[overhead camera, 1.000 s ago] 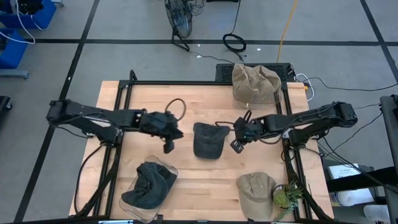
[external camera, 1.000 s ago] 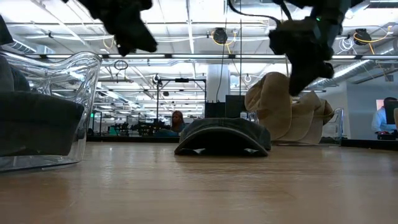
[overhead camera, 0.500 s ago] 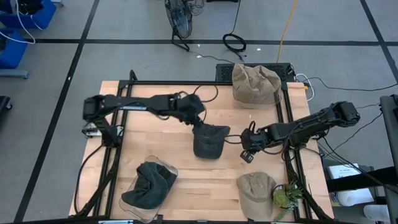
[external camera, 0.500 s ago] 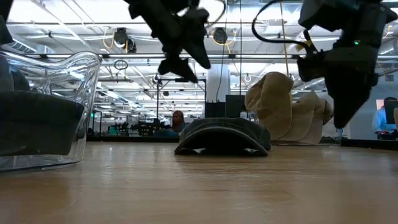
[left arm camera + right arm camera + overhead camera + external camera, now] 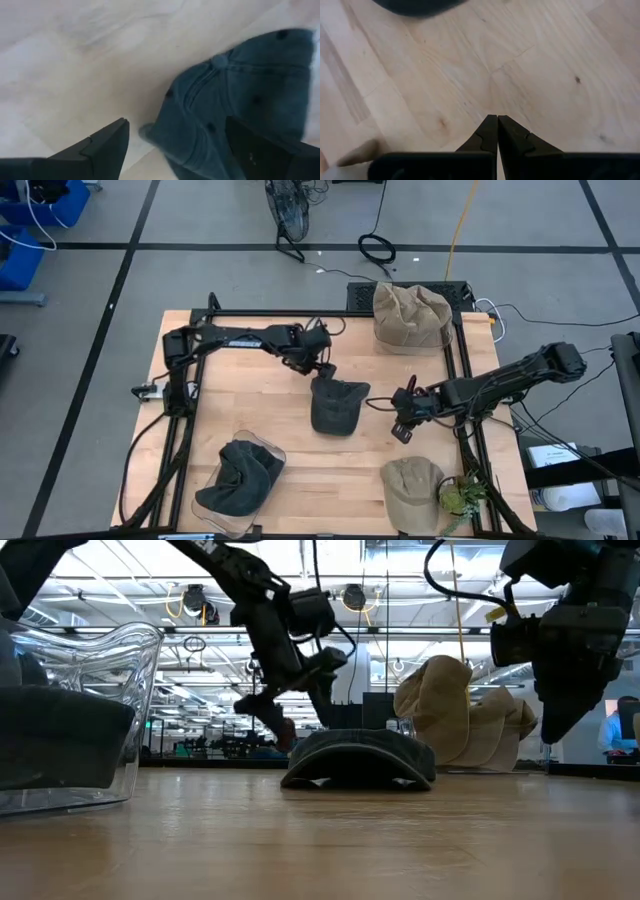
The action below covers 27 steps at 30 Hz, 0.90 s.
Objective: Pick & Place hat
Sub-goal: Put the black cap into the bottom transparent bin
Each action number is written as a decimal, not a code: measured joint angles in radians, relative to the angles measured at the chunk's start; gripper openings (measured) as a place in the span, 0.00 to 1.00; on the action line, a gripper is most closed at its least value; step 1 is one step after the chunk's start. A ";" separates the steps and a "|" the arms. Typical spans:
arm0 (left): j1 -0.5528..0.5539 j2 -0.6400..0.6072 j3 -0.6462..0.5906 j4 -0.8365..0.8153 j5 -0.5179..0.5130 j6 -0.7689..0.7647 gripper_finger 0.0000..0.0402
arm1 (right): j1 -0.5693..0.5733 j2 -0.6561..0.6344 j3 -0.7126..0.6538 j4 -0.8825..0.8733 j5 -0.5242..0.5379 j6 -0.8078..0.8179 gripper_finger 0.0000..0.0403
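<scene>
The left gripper (image 5: 322, 367) hangs with fingers wide apart by the dark grey cloth cap's (image 5: 335, 404) far edge on the wooden counter (image 5: 250, 415), while the right gripper (image 5: 402, 420), fingers pressed together, waits beside it.

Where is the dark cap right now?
In the high view the dark cap lies near the table's middle, between the left gripper just beyond it and the right gripper off to its right.

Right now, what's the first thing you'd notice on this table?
The dark cap in the middle of the table, with the left pincer open wide just above its far edge. The right pincer, shut, hangs beside the cap on its other side.
</scene>
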 joint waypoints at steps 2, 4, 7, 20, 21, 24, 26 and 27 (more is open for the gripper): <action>-0.009 0.019 0.000 -0.003 0.002 -0.001 0.78 | 0.000 -0.008 0.000 0.003 0.001 -0.006 0.00; -0.017 0.038 0.000 0.004 0.004 -0.006 0.76 | 0.000 -0.016 0.000 0.003 0.001 -0.007 0.00; -0.030 0.058 0.000 0.003 0.011 -0.005 0.73 | 0.000 -0.023 0.000 0.005 0.002 -0.021 0.00; -0.092 0.088 0.000 0.058 0.032 -0.002 0.27 | 0.000 -0.024 0.000 0.077 0.007 -0.108 0.01; -0.092 0.084 0.005 0.054 0.031 -0.010 0.19 | 0.000 -0.024 0.000 0.082 0.007 -0.114 0.01; -0.098 0.059 0.008 0.059 0.026 -0.005 0.05 | 0.000 -0.024 0.000 0.105 0.007 -0.115 0.01; -0.108 0.030 0.008 0.061 0.024 0.004 0.06 | 0.000 -0.024 0.000 0.130 0.007 -0.119 0.01; -0.114 0.011 0.009 0.055 0.019 0.006 0.06 | 0.000 -0.024 0.000 0.139 0.008 -0.131 0.01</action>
